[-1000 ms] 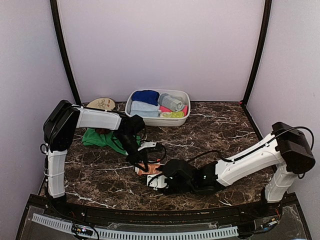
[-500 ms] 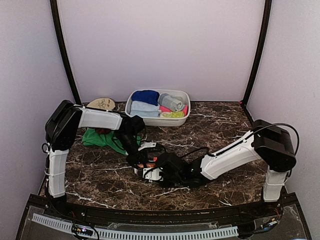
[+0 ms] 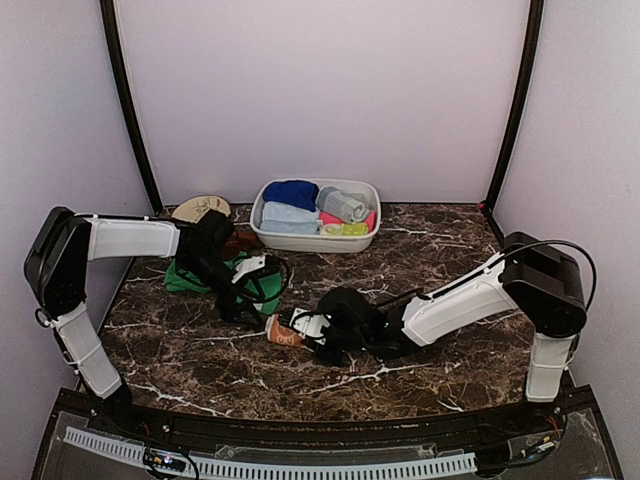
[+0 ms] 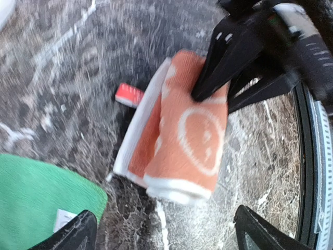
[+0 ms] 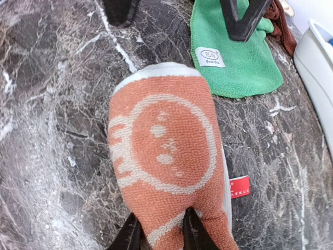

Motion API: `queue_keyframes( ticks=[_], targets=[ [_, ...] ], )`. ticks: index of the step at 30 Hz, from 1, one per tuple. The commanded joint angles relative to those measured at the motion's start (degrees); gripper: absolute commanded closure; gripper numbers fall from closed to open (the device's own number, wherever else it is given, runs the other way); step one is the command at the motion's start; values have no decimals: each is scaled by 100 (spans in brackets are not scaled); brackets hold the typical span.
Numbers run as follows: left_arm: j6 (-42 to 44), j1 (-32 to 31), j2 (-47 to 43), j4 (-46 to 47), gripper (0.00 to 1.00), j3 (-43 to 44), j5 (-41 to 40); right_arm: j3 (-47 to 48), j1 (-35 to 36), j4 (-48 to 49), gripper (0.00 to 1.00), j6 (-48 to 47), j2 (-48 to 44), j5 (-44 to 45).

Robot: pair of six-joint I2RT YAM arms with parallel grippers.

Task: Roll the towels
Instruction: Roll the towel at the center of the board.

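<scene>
A rolled orange towel (image 3: 281, 332) with cream prints lies on the marble table (image 3: 440, 260). My right gripper (image 5: 161, 237) is shut on the near end of the orange towel (image 5: 161, 151), a fold pinched between its fingers. Just beyond the roll's far end, my left gripper (image 4: 166, 234) stands open and holds nothing; the orange towel (image 4: 187, 135) lies ahead of it. A flat green towel (image 3: 195, 275) with a white tag (image 5: 210, 56) lies left of the roll. The rust-brown towel (image 3: 240, 241) is bunched behind the green one.
A white oval basin (image 3: 262, 215) holding several rolled cloths stands at the back centre. A tan disc-like object (image 3: 200, 208) lies by the back left corner. Dark frame posts rise at both back corners.
My left gripper has opened, let go of the orange towel and pulled back to the left. The right gripper has closed on the roll's end and moved lower.
</scene>
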Motion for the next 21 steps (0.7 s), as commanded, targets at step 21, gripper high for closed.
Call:
queue_keyframes(
  ticks=[21],
  targets=[
    [987, -1481, -500, 2022, 10, -604, -1488, -170, -1239, -429, 82, 2593, 719, -3905]
  ],
)
